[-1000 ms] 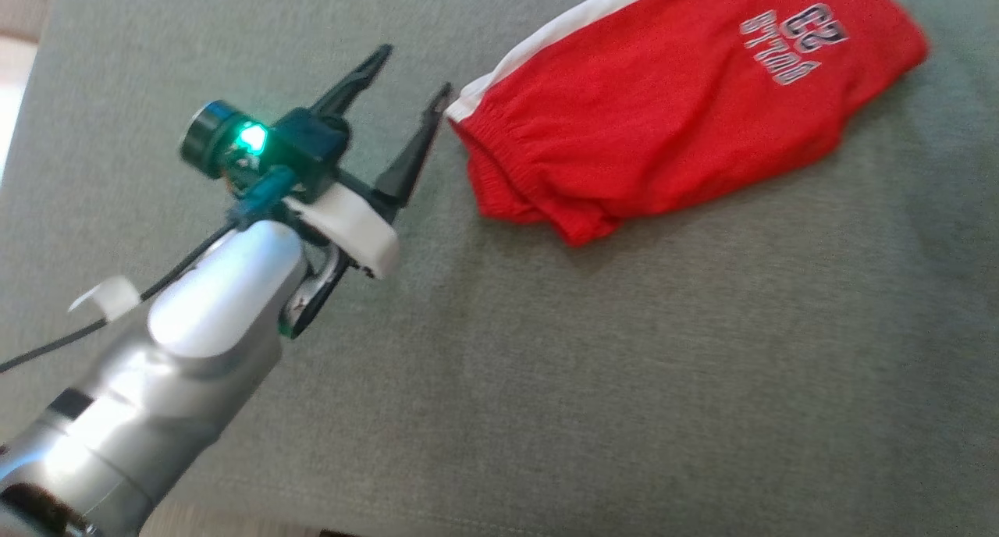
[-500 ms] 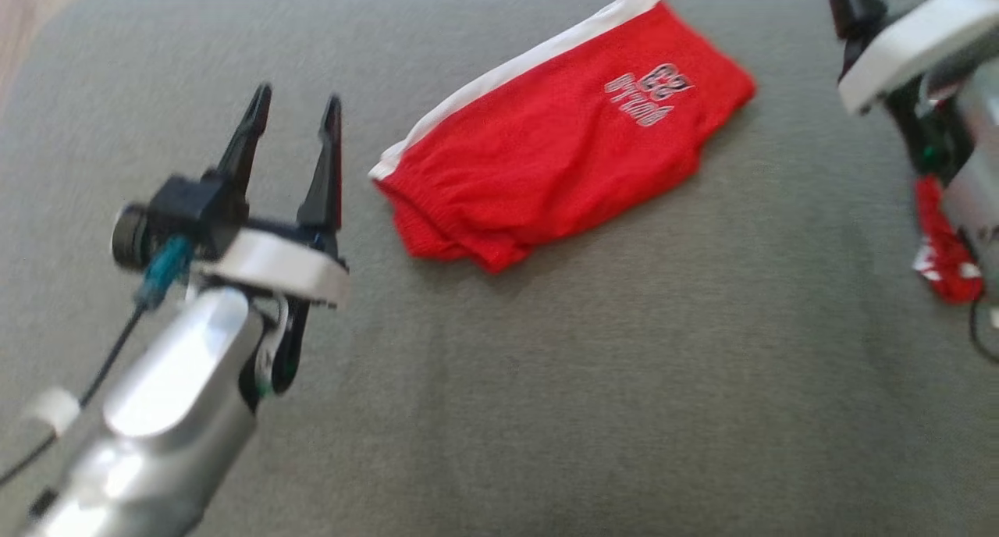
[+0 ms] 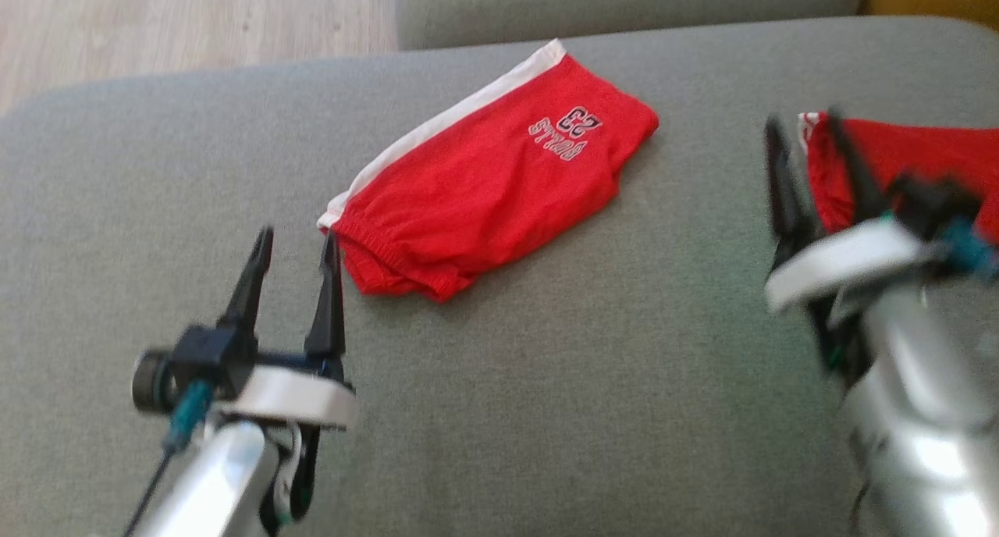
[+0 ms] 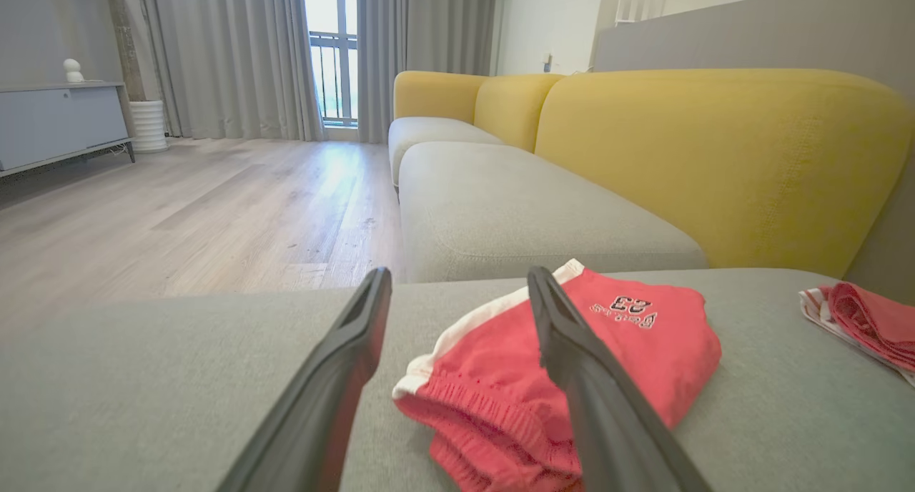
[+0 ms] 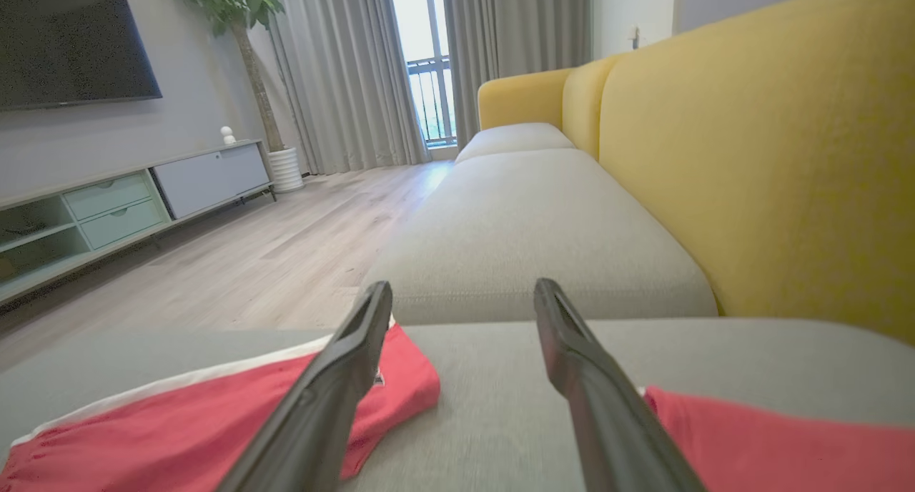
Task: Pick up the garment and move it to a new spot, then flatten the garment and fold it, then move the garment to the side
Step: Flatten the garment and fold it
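Folded red shorts [image 3: 484, 182] with a white side stripe and a "23" print lie on the grey sofa cushion [image 3: 593, 381]; they also show as the red shorts [image 4: 572, 363] and the red shorts [image 5: 207, 427] in the wrist views. My left gripper [image 3: 296, 248] stands open just left of their waistband, with nothing between its fingers. My right gripper [image 3: 804, 135] is open further right, its fingers in front of a second red garment [image 3: 905, 158], apart from the folded shorts. That second red garment [image 4: 865, 320] also lies at the right in the left wrist view.
The yellow sofa backrest [image 4: 715, 163] runs behind the cushion, and a second grey seat cushion [image 4: 515, 213] adjoins it. Wooden floor [image 3: 187, 30] lies beyond the cushion's far left edge. A TV cabinet [image 5: 129, 199] stands across the room.
The camera has swung, so the whole scene shifted. My left gripper has pulled back from the shorts' waistband and straightened up. My right arm has come into view.
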Controlling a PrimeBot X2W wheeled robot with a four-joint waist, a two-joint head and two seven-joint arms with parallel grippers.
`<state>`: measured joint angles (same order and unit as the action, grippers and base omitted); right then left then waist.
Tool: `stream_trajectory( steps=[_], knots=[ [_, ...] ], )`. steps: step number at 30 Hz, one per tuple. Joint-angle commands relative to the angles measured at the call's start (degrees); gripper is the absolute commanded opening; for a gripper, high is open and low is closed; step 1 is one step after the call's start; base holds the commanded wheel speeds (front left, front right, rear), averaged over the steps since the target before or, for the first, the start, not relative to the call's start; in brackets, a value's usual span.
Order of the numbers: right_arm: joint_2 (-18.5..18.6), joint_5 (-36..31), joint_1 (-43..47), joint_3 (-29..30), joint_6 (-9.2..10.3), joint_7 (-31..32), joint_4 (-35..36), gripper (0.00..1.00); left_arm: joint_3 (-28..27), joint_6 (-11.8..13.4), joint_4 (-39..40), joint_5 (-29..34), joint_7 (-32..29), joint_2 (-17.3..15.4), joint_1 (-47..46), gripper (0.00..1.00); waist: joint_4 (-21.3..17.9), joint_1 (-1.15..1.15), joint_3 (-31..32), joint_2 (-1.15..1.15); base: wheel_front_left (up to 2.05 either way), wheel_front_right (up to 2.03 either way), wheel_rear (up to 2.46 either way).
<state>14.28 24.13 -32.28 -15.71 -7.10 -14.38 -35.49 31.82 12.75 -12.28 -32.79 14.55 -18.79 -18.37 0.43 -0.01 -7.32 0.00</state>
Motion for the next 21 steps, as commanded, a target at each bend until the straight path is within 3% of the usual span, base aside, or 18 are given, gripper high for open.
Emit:
stream_trajectory(
  steps=[1, 5, 8, 21],
  knots=[
    [-2.5, -2.5, 2.4, 1.4, -0.39, -0.6, 3.7, 1.00, -3.5, -0.2, 1.2, 1.4, 0.4, -0.6, -0.2, 1.00, -0.7, 0.01, 1.2, 0.00, 0.00, 0.00, 0.00],
    [-7.9, -8.5, 10.7, 6.6, -0.39, -0.6, 8.6, 1.00, -7.1, -1.2, 1.7, 3.8, 0.4, 2.3, 4.3, 1.00, -1.3, 0.01, 2.6, 0.00, 0.00, 0.00, 0.00],
    [-9.9, -10.8, 14.5, 8.8, -0.39, 0.2, 11.7, 1.00, -9.3, -2.6, 2.5, 6.0, 0.4, 4.1, 6.4, 1.00, -1.4, 0.01, 2.7, 0.00, 0.00, 0.00, 0.00],
    [-11.3, -12.8, 15.6, 13.3, -0.39, 7.2, 20.8, 1.00, -13.4, -8.5, 1.8, 11.8, 0.4, 8.2, 5.1, 1.00, 2.2, 0.01, -1.4, 0.00, 0.00, 0.00, 0.00]
  ],
)
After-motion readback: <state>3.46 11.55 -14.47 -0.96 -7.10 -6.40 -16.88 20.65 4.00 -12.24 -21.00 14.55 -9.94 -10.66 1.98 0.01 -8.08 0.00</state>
